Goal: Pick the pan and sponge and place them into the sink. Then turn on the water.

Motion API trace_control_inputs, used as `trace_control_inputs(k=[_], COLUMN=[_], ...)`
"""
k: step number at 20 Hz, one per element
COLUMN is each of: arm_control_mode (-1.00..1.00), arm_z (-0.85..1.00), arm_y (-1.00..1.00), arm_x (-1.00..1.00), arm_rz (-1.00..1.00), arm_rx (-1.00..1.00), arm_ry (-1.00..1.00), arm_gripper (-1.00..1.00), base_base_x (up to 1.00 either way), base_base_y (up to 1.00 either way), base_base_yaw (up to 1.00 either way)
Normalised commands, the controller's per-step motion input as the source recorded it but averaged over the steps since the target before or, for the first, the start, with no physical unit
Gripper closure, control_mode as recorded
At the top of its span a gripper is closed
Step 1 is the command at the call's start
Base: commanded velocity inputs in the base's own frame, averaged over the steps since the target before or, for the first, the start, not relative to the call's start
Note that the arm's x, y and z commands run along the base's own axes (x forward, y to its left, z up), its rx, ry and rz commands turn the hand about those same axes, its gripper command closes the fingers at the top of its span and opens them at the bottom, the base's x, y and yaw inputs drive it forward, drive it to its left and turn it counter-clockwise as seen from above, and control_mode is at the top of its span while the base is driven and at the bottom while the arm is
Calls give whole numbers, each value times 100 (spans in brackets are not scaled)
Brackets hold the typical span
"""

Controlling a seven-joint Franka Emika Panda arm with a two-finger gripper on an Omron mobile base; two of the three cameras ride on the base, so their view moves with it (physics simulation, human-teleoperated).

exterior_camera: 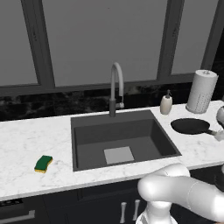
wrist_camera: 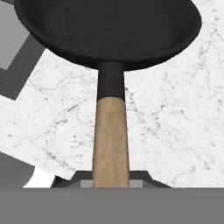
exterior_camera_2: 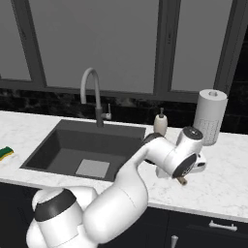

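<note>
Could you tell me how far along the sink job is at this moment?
Nothing is in the sink yet. In hand: the pincer is at the pan handle on the counter right of the basin; whether it is gripped is unclear. Left: the pan's move, the sponge on the left counter, and the water; the faucet is dry.

- Left base view sits back and left of the arm, looking forward and down over the sink [exterior_camera: 87,131] and faucet [exterior_camera: 115,87].
- Right base view does the same from the right; both share the sink [exterior_camera_2: 53,140], faucet [exterior_camera_2: 94,97], paper towel roll [exterior_camera_2: 209,116].
- Hand view hangs right over the pan [wrist_camera: 109,30], looking along its handle.
</note>
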Motion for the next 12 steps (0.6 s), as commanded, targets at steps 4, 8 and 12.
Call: trace_control_inputs(k=[4, 8, 12], arm_control_mode=[-100, -100, -100], arm_z=[41, 46, 44], arm_y=[20, 29, 35], arm_x=[-48, -30, -8], arm_rz=[42, 46, 41], arm_rx=[0, 0, 5], arm_ry=[-6, -9, -6], arm_gripper=[100, 100, 100], base_base_x=[0, 0, 0], base_base_y=[0, 0, 0], base_base_yaw=[0, 0, 0])
